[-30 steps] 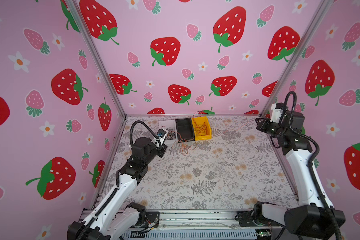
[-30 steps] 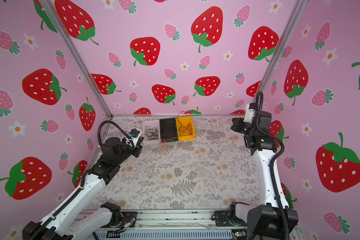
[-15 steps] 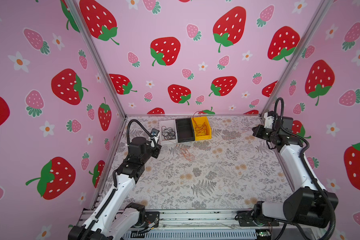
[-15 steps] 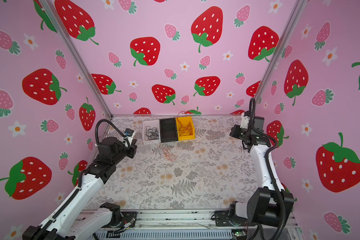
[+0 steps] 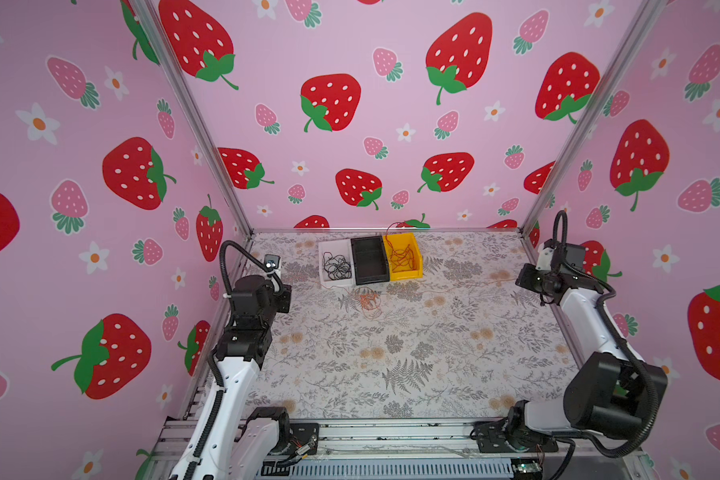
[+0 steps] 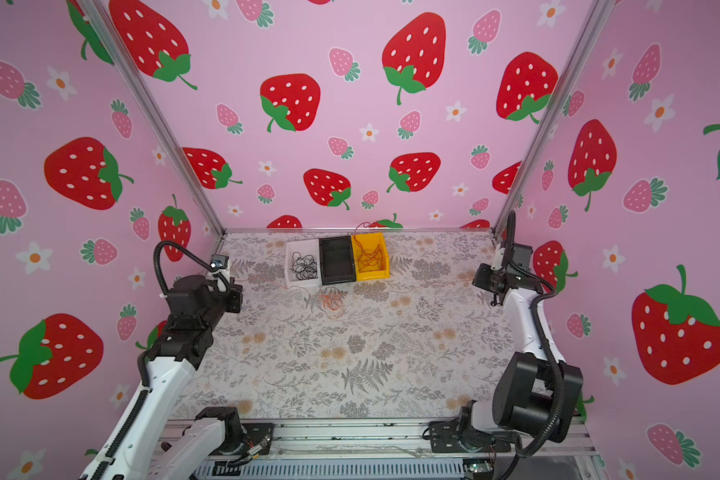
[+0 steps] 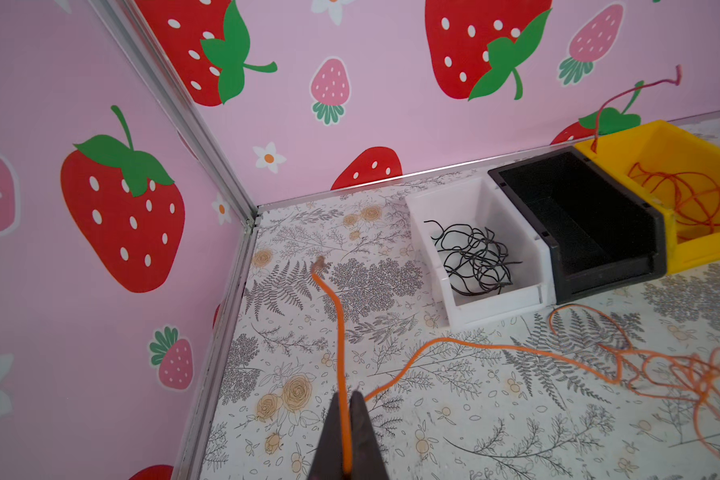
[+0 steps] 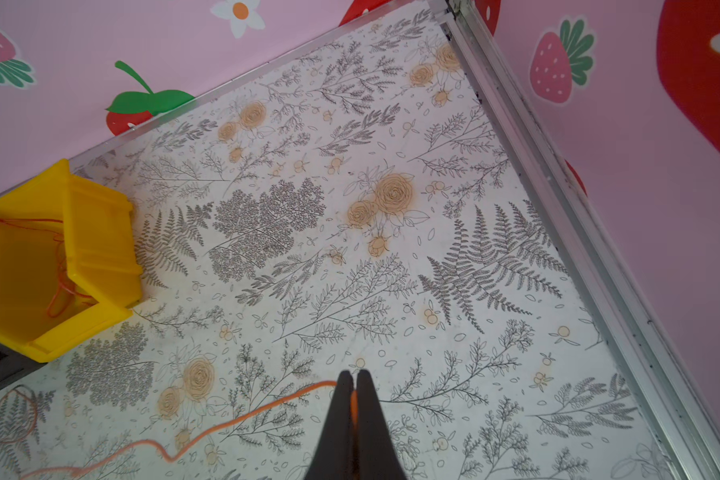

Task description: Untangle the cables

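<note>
Two claws are clamped on one orange cable [image 7: 340, 332]. The left gripper [image 7: 346, 405] has its jaws pressed together on the strand, and a long loose end pokes out well past the tips. The right gripper [image 8: 355, 380] pinches the other end the same way, with orange showing between its closed jaws.

From where I stand the arms are well apart, one near each side wall. The cable runs from each claw toward the middle of the table [image 5: 391, 374]. There it gathers into a loose tangle [image 5: 368, 300], just in front of the bins at the back wall.

Behind that, the white bin [image 7: 495, 307] holds a bundle of black cables [image 7: 472, 259] and the black bin [image 7: 607, 266] looks empty. The yellow bin [image 7: 699, 257] holds reddish cables [image 7: 682, 199], one end curling up over its rim.

I'd say the step in hand is drawing this orange strand out of the knot by pulling both ends apart. The loops have not yet come free. With both arms near the walls, there is little room left to spread. The next move likely calls for lifting, or for regripping closer to the knot. The pull should be gentle so the loops slide out and do not cinch tighter.
</note>
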Controlling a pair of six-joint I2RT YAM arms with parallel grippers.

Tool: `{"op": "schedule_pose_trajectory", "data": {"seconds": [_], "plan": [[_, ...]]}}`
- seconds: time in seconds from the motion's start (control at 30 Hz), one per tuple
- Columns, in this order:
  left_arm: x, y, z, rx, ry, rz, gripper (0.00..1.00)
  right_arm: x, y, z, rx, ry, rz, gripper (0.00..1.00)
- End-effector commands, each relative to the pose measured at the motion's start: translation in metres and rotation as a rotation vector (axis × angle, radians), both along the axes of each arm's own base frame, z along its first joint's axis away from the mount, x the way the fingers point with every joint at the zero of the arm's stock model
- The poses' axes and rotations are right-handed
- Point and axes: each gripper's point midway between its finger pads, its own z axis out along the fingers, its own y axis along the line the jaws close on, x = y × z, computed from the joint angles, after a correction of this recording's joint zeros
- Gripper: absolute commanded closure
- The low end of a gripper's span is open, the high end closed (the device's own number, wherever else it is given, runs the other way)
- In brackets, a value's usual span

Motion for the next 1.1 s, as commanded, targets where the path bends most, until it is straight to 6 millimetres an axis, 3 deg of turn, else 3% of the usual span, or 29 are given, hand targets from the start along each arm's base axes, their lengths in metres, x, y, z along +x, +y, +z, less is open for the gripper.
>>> {"op": "schedule_pose_trajectory", "data": {"seconds": [0.0,0.2,0.43,0.5,0.63,0.87,0.9,0.97,1.07], "plan": [[-0.004,0.013,0.024,-0.001,-0.050,0.056,1.00,-0.007,-0.016,-0.009,-0.043,0.016,-0.025,1.00],[-0.006,0.028,0.028,0.031,-0.051,0.119,1.00,-0.018,-0.036,-0.018,-0.110,0.039,-0.094,1.00],[-0.007,0.032,0.040,0.078,-0.060,0.123,1.00,-0.023,-0.038,-0.042,-0.110,0.089,-0.104,1.00],[-0.007,0.019,0.043,0.058,-0.075,0.054,1.00,-0.020,-0.029,-0.042,-0.067,0.067,-0.080,1.00],[-0.009,-0.012,0.054,-0.028,-0.110,-0.102,1.00,-0.017,0.009,-0.053,0.036,0.047,0.019,1.00],[-0.019,-0.066,0.057,-0.095,-0.097,-0.370,1.00,-0.025,0.045,-0.078,0.006,0.099,0.090,1.00],[-0.020,-0.070,0.058,-0.104,-0.101,-0.386,1.00,-0.026,0.048,-0.078,0.001,0.097,0.097,0.98],[-0.024,-0.080,0.064,-0.118,-0.117,-0.428,1.00,-0.027,0.048,-0.077,-0.035,0.097,0.068,0.70],[-0.030,-0.095,0.069,-0.132,-0.128,-0.501,1.00,-0.026,0.045,-0.066,-0.057,0.049,0.038,0.43]]}}
